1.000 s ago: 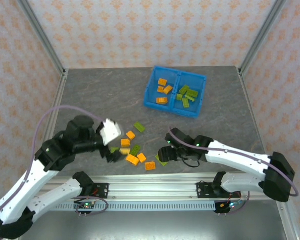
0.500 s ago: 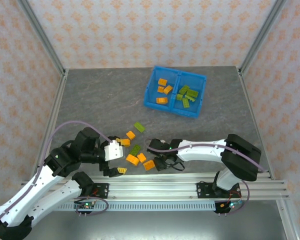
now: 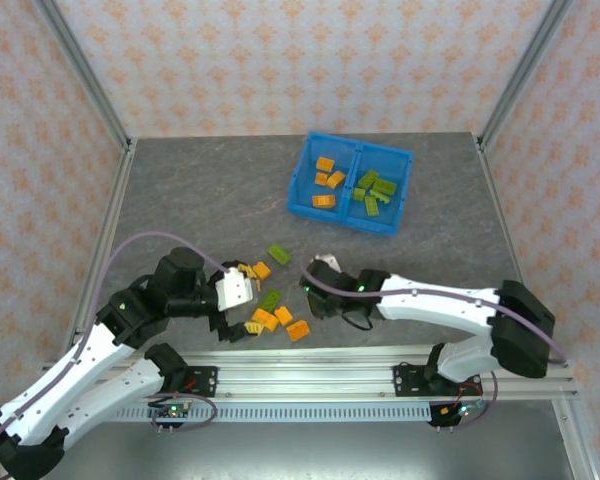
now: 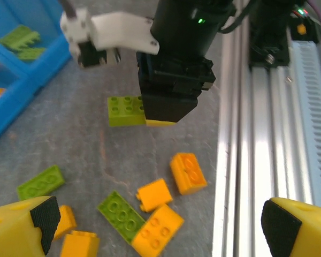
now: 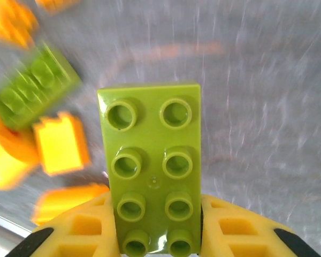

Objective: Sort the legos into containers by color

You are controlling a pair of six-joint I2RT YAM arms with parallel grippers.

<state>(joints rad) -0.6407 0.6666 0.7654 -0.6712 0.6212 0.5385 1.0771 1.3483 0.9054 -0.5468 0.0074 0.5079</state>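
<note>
Legos (image 3: 270, 308) lie loose just past the near rail (image 3: 310, 380), orange ones and olive-green ones mixed in a small huddle, and I'm working right at that edge. My left gripper (image 4: 160, 230) hangs over the huddle's left side with its jaws spread as wide as they go and nothing between them. My right gripper (image 3: 317, 298) is on the huddle's right side, near the left one. Only a few bricks lie between the two, so it's tight down here. The right jaws are clamped on a green brick (image 5: 152, 176), with the pads on its two long sides and the brick poking out past the fingertips. It's low over the table (image 3: 200, 190); whether it touches I can't tell.

Beyond the huddle the grey top opens up, bare all the way to the blue bin (image 3: 315, 211) at the far end, a little right of centre, with more bare room to the bin's left.

A second ago my right jaws stood apart, a little further right; now they've shut and slid in toward the huddle. My left wrist has come nearer the rail.

The green brick is glossy, two studs wide and four long. In the bin, orange pieces sit in the left compartment (image 3: 340, 165) and green ones in the right compartment (image 3: 385, 163), split by the divider.
</note>
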